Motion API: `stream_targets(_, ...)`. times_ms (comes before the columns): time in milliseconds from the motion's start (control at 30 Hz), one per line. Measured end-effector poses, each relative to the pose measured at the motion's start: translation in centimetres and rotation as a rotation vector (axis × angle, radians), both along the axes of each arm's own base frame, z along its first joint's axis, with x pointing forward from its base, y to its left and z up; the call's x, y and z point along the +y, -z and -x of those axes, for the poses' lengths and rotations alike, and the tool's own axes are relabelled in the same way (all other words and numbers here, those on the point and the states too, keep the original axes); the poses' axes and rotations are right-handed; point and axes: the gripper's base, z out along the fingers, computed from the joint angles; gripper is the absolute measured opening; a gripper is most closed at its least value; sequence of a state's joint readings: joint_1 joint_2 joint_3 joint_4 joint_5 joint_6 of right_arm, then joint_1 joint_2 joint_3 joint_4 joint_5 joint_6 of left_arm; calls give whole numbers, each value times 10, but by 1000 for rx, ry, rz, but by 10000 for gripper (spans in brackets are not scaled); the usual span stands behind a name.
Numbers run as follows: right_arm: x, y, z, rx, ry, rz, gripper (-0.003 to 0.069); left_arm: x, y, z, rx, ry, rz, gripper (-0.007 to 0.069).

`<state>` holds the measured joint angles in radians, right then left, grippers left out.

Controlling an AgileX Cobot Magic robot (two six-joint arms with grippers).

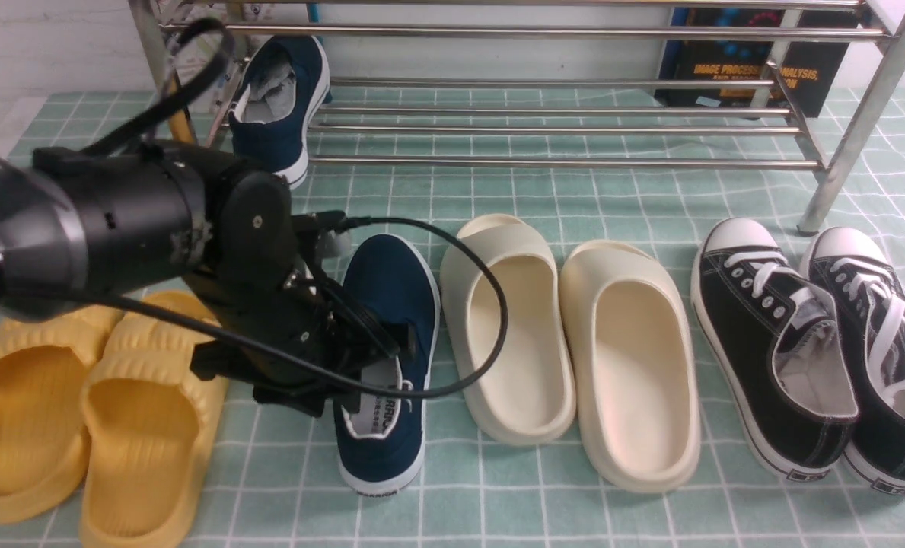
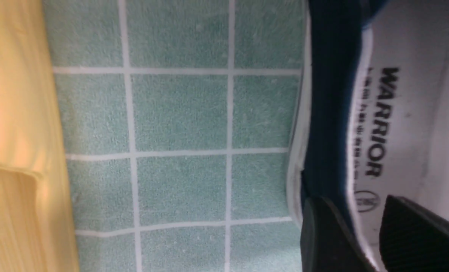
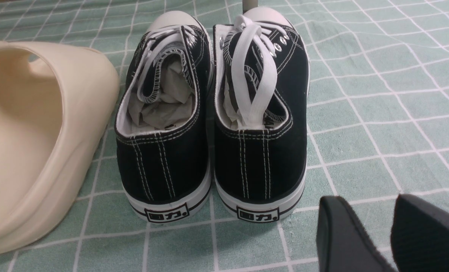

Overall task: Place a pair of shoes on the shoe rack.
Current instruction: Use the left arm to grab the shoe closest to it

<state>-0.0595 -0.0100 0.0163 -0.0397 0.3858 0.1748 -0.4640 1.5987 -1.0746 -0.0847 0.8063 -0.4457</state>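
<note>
One navy slip-on [image 1: 277, 106] stands on the lowest bars of the steel shoe rack [image 1: 559, 129], at its left end, heel toward me. The other navy slip-on [image 1: 387, 304] lies on the green checked cloth, its "WARRIOR" insole showing in the left wrist view [image 2: 383, 121]. My left gripper [image 2: 354, 204] is open and low over this shoe's heel opening [image 1: 372, 358]. It straddles the left side wall, one finger outside and one over the insole. My right gripper [image 3: 366, 200] is open and empty above the cloth, behind the black sneakers' heels.
Yellow slides [image 1: 79, 403] lie just left of the left gripper. Cream slides [image 1: 574, 342] lie right of the navy shoe, also in the right wrist view [image 3: 39, 132]. Black lace-up sneakers [image 1: 802, 342] are at the right near a rack leg [image 1: 848, 144]. A dark book [image 1: 749, 68] stands behind the rack.
</note>
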Motion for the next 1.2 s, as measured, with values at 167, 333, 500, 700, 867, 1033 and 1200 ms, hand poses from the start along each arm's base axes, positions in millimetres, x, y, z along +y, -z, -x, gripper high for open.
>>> stream_targets(167,0,0,0,0,0,0,239,0,-6,2,-16,-5,20,237)
stream_targets(333,0,0,0,0,0,0,239,-3,14,-4,41,-9,-1,237)
stream_targets(500,0,0,0,0,0,0,239,-7,43,-10,129,-12,-41,238)
stream_targets(700,0,0,0,0,0,0,239,-8,51,-13,134,4,-47,207)
stream_targets(867,0,0,0,0,0,0,239,-7,49,-13,132,9,-58,32)
stream_targets(1033,0,0,0,0,0,0,239,-5,42,-10,123,7,-53,7)
stream_targets(1200,0,0,0,0,0,0,239,-6,11,-11,71,12,-25,7)
